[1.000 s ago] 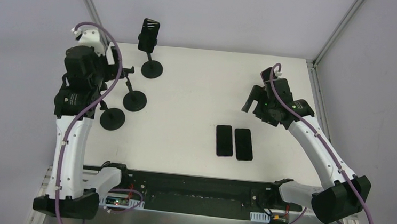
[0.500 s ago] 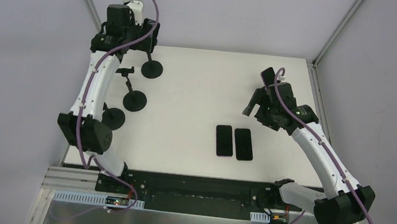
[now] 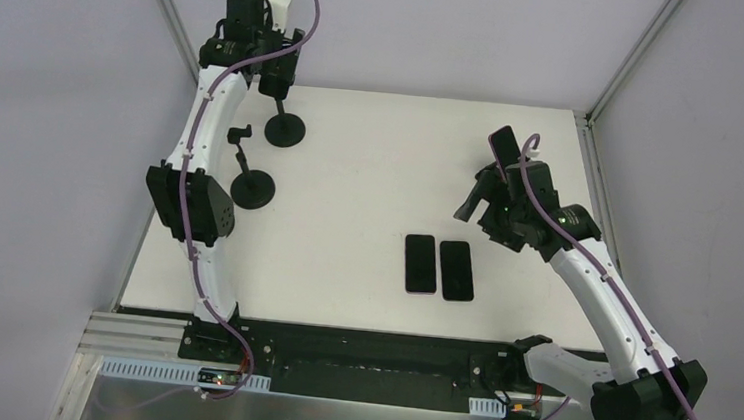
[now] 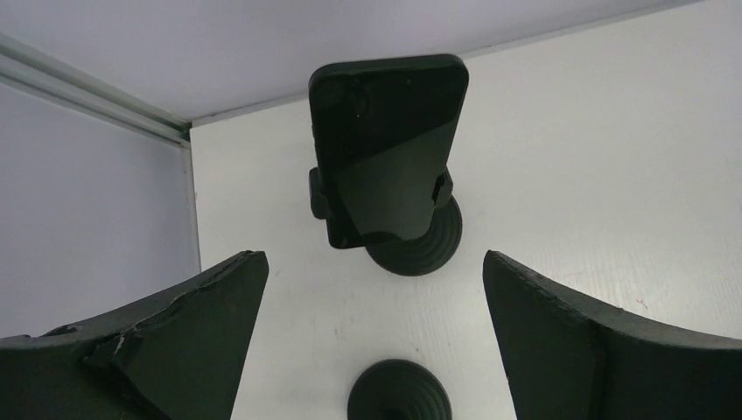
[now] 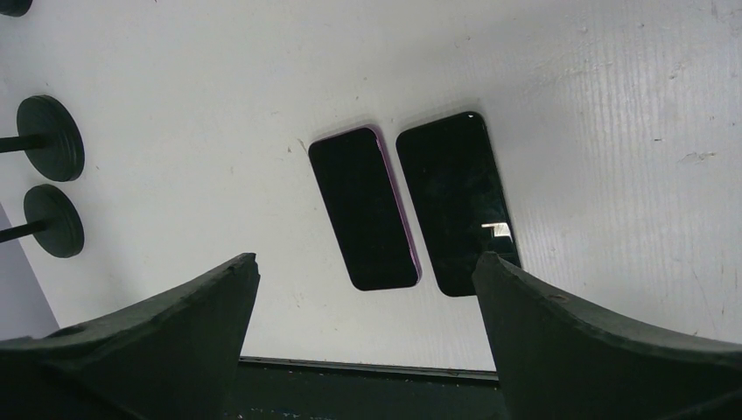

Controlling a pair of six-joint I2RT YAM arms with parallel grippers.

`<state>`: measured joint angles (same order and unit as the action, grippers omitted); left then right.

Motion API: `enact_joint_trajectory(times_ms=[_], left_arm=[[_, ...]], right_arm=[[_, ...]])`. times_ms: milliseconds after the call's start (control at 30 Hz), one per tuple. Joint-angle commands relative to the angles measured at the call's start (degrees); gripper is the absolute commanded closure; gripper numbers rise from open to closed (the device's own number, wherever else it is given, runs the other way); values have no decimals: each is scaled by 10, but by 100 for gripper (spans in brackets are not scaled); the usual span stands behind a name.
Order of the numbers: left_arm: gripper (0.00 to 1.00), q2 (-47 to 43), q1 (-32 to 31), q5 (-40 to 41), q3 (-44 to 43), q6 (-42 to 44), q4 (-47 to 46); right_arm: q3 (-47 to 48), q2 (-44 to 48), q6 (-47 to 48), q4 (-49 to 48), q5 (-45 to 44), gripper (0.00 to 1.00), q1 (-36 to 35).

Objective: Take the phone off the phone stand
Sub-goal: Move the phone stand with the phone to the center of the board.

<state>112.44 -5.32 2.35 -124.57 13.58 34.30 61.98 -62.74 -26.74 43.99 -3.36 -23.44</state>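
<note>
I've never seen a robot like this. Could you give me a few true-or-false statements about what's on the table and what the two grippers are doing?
1. An upright phone is clamped in a phone stand. True.
2. Three phones lie flat on the table. False: there are two, a purple-edged phone and a black phone.
3. Those two flat phones lie side by side. True.
4. The left gripper is shut on the upright phone. False: it is open, with a finger on each side, not touching it.
5. The right gripper holds a phone. False: it is open and empty above the flat phones.
</note>
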Motion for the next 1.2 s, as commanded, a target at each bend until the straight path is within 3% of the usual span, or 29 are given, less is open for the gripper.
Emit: enact_joint_trajectory(times_ms=[0,600,1167], left_arm=[[1,37,-7,-20,-57,8,-4],[1,115,-25,99,-95,34,-41],[1,138,-26,114,-111,22,-63]], right_arm=[[-8,13,-16,3,11,2,3],[4,-8,4,23,17,3,3],[6,-17,10,39,28,3,3]])
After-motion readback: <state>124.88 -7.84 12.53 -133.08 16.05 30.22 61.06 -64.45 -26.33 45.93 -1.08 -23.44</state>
